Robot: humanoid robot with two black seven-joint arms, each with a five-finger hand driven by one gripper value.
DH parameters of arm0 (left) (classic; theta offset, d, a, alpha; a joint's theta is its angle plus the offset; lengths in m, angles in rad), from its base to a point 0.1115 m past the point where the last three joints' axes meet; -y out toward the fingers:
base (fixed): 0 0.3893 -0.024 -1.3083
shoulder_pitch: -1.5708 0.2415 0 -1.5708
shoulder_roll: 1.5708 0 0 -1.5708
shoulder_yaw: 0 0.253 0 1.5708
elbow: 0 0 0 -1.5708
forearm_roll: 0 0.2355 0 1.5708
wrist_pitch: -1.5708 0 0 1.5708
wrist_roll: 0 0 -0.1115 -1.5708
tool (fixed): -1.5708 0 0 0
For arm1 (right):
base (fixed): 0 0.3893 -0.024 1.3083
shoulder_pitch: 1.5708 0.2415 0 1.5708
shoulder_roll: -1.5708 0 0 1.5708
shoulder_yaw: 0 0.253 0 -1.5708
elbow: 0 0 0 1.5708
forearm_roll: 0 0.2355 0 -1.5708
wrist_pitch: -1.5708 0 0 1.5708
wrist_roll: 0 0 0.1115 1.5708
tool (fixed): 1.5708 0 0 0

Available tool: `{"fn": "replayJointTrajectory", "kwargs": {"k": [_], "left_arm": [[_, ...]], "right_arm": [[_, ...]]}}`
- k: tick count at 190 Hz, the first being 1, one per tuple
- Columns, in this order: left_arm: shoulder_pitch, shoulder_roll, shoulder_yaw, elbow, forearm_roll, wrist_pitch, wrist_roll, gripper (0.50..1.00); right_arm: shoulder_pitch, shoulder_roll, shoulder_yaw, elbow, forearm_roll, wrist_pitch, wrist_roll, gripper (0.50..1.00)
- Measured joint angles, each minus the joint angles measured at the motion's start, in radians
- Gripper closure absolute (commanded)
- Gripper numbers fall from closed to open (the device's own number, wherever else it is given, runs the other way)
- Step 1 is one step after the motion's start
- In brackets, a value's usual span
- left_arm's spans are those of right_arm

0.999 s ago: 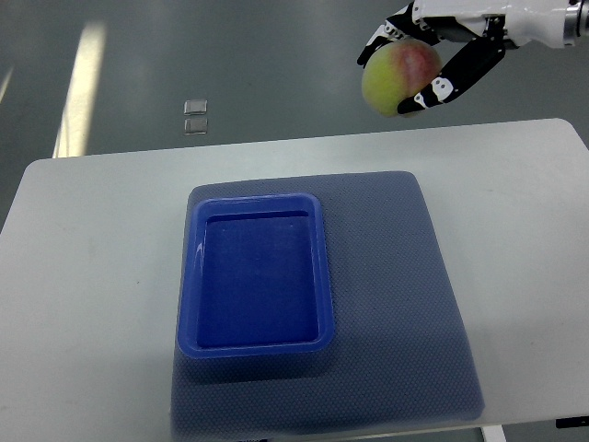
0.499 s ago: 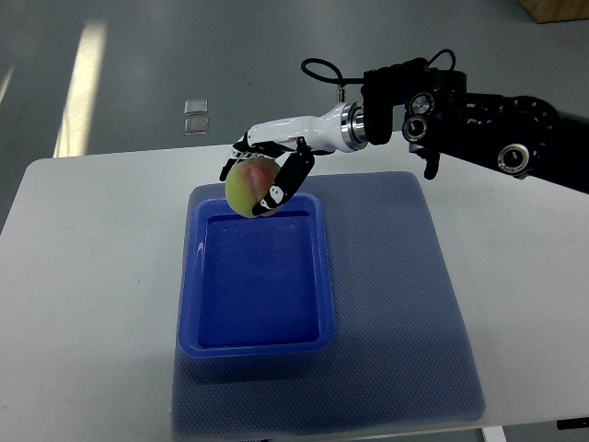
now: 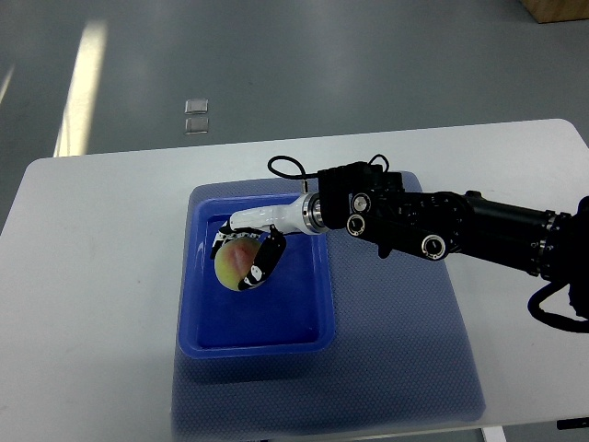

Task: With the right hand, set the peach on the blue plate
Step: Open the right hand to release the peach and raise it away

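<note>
A yellow-green peach (image 3: 234, 263) with a red blush is inside the blue plate (image 3: 317, 304), a deep rectangular tray, in its upper left part. My right hand (image 3: 241, 256) is shut on the peach, white and black fingers (image 3: 262, 262) curled over its top and right side. The black right arm comes in from the right edge across the mat. I cannot tell whether the peach touches the plate's floor. The left hand is out of view.
The plate sits on a blue-grey mat (image 3: 405, 350) on a white table (image 3: 92, 295). The table's far edge runs across the top, with grey floor beyond. Two small square marks (image 3: 195, 117) lie on the floor.
The right hand has carried the peach from high at the upper right down and left, over the plate's far rim and into the plate.
</note>
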Motion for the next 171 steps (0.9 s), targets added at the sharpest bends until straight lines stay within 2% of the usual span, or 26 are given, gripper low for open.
{"fn": "replayJointTrajectory", "kwargs": {"k": [9, 10, 19, 26, 35, 36, 46, 73, 112, 148, 171], "left_arm": [[0.0, 0.0, 0.001, 0.0, 0.0, 0.0, 0.0, 0.5], [0.0, 0.0, 0.001, 0.0, 0.0, 0.0, 0.0, 0.5], [0.0, 0.0, 0.001, 0.0, 0.0, 0.0, 0.0, 0.5], [0.0, 0.0, 0.001, 0.0, 0.0, 0.0, 0.0, 0.5], [0.0, 0.0, 0.001, -0.001, 0.001, 0.0, 0.0, 0.5], [0.0, 0.0, 0.001, -0.001, 0.001, 0.0, 0.0, 0.5], [0.0, 0.0, 0.001, -0.001, 0.002, 0.0, 0.0, 0.5], [0.0, 0.0, 0.001, -0.002, 0.002, 0.0, 0.0, 0.5], [0.0, 0.0, 0.001, -0.002, 0.002, 0.002, 0.0, 0.5], [0.0, 0.0, 0.001, -0.002, 0.002, 0.002, 0.0, 0.5], [0.0, 0.0, 0.0, -0.006, 0.002, 0.002, 0.0, 0.5]], "right_arm": [[-0.005, 0.0, 0.0, -0.006, -0.001, -0.001, 0.001, 0.873], [-0.006, 0.0, 0.0, -0.007, -0.001, -0.001, 0.001, 0.808], [-0.012, 0.001, 0.0, -0.011, -0.001, -0.003, 0.002, 0.767], [-0.017, 0.001, 0.001, -0.014, -0.001, -0.006, 0.002, 0.703], [-0.022, 0.001, 0.001, -0.015, -0.001, -0.007, 0.002, 0.703], [-0.022, 0.001, 0.001, -0.015, -0.001, -0.007, 0.002, 0.632], [-0.025, 0.0, 0.001, -0.015, -0.001, -0.008, 0.002, 0.599], [-0.027, -0.011, 0.007, -0.015, 0.0, -0.009, 0.005, 0.574], [0.023, -0.073, 0.055, -0.007, 0.018, -0.001, 0.008, 0.572], [0.05, -0.194, 0.261, 0.017, 0.072, 0.035, 0.012, 0.572], [-0.017, -0.225, 0.463, 0.015, 0.173, 0.042, 0.013, 0.572]]}}
